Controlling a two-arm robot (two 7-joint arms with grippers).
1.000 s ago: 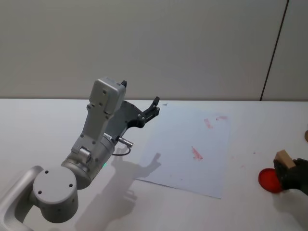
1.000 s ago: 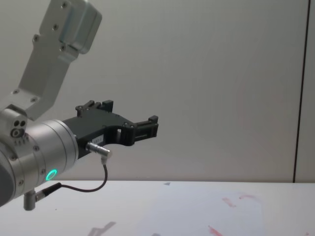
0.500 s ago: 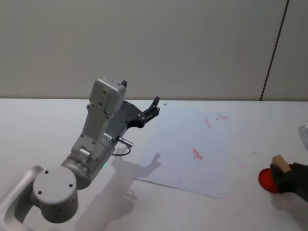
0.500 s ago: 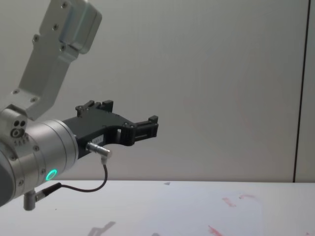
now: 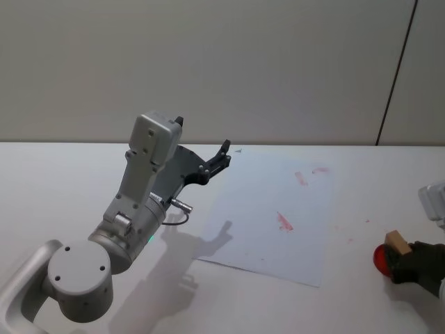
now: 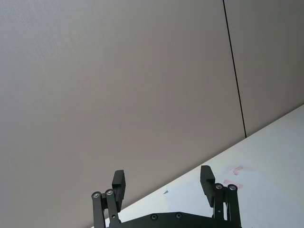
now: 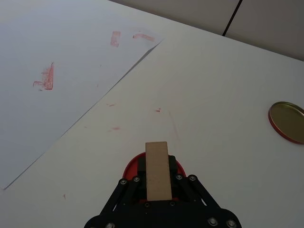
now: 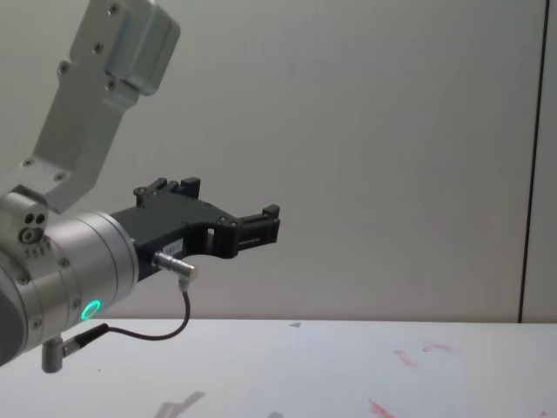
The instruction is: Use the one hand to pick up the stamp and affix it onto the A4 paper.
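Observation:
My right gripper is shut on the stamp, a tan wooden block, at the table's right front. In the right wrist view the stamp stands upright between the black fingers, directly over a round red ink pad. The A4 paper lies flat at the table's middle, left of that gripper, carrying a few red stamped marks. My left gripper hangs open and empty in the air above the paper's far left corner, seen also in the chest view.
A round gold lid lies on the table beyond the ink pad. Faint red smudges dot the white tabletop between paper and pad. A white part of the right arm shows at the right edge.
The right gripper, still holding the stamp, has shifted slightly left and lower over the red ink pad. The left arm has not moved.

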